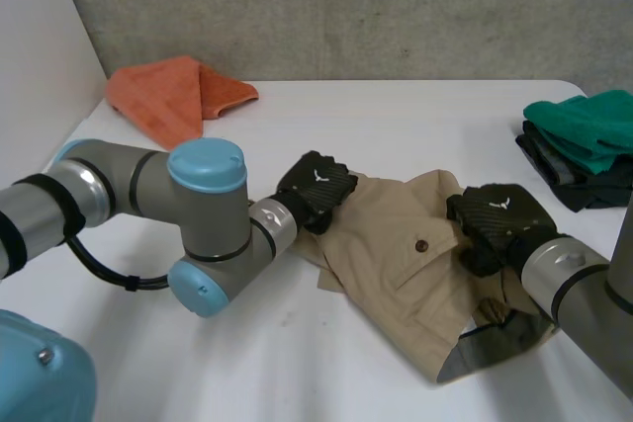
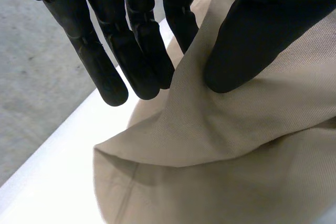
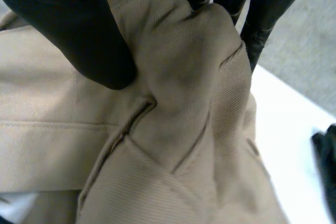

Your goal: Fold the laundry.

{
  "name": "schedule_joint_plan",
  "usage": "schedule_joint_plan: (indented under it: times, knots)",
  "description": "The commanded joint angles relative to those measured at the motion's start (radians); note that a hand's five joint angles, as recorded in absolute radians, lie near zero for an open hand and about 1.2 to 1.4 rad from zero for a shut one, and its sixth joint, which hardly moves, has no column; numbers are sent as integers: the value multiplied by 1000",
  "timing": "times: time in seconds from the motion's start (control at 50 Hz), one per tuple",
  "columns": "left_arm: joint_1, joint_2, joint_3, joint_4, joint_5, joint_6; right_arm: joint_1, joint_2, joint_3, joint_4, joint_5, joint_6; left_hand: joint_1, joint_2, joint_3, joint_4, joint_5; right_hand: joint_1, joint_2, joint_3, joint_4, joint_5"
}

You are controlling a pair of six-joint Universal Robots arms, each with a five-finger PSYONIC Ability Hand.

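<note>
Orange cloth (image 1: 168, 96) back left on white counter (image 1: 396, 116). Mid-counter, crumpled tan garment (image 1: 396, 264): left hand (image 1: 315, 188) pinching its left edge, thumb against fingers; right hand (image 1: 495, 222) clamped on bunched right-side fold. Green-and-dark pile (image 1: 584, 140) far right.

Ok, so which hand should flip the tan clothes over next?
Probably the left hand: it pinches a thin loose edge of the tan garment with white table beside it, so it looks easy to carry across. The right hand clutches a thick bunched part.
</note>
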Motion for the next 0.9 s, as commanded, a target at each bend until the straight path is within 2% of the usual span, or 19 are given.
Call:
schedule_joint_plan:
  times: [0.02, 0.08, 0.16, 0.3, 0.38, 0.4, 0.5, 0.56, 0.58, 0.6, 0.62, 0.66, 0.7, 0.78, 0.9]
  knots:
    - [-1, 162, -108, 2, -71, -14, -69, -4, -67, -9, -32, -141, 255, 204, 210, 203, 249, 416, 219, 227, 216, 246]
    - [-1, 237, -146, -1, -99, -19, -77, -7, -126, -9, -30, -150, 255, 204, 210, 203, 249, 416, 219, 227, 216, 246]
    - [-17, 427, -241, 2, -157, -75, -72, -40, -216, -3, -29, -142, 255, 204, 210, 203, 249, 416, 219, 227, 216, 246]
    - [-52, 639, -358, 3, -176, -186, -72, -59, -359, 16, -38, -139, 255, 204, 210, 203, 249, 416, 219, 227, 216, 246]
    - [-78, 648, -390, 2, -180, -220, -66, -18, -422, 33, -41, -141, 255, 204, 210, 203, 249, 416, 219, 227, 216, 246]
    - [-83, 647, -393, 2, -182, -221, -64, 31, -448, 36, -39, -142, 255, 204, 210, 203, 249, 416, 219, 227, 216, 246]
    - [-95, 531, -384, 0, -215, -224, -51, 176, -511, 45, -41, -145, 255, 204, 210, 203, 249, 416, 219, 227, 216, 246]
    - [-93, 460, -360, -1, -237, -221, -41, 268, -540, 45, -42, -150, -38, -88, -82, -90, -44, 416, 219, 227, 216, 246]
    - [-95, 420, -338, -3, -252, -220, -37, 291, -549, 45, -44, -151, -280, -330, -324, -332, -286, 310, 112, 120, 110, 139]
    - [-98, 400, -325, -6, -260, -218, -32, 311, -558, 45, -44, -151, -390, -440, -434, -442, -396, 146, -52, -44, -54, -24]
    - [-96, 386, -314, -6, -266, -218, -20, 344, -575, 43, -29, -151, -467, -517, -511, -519, -473, -260, -457, -449, -460, -430]
    - [-96, 351, -286, -7, -283, -218, -11, 370, -593, 40, -22, -153, -540, -591, -585, -592, -546, -588, -786, -778, -788, -759]
    - [-92, 340, -277, -7, -289, -218, -9, 383, -615, 43, -3, -151, -573, -623, -617, -625, -579, -805, -1003, -995, -1006, -976]
    - [-84, 346, -277, -9, -292, -224, -3, 343, -614, 46, 39, -145, -740, -790, -785, -792, -746, -805, -1003, -995, -1006, -976]
    - [-60, 475, -365, -43, -300, -231, -8, 194, -528, 82, 51, -138, -761, -811, -805, -813, -767, -805, -1003, -995, -1006, -976]
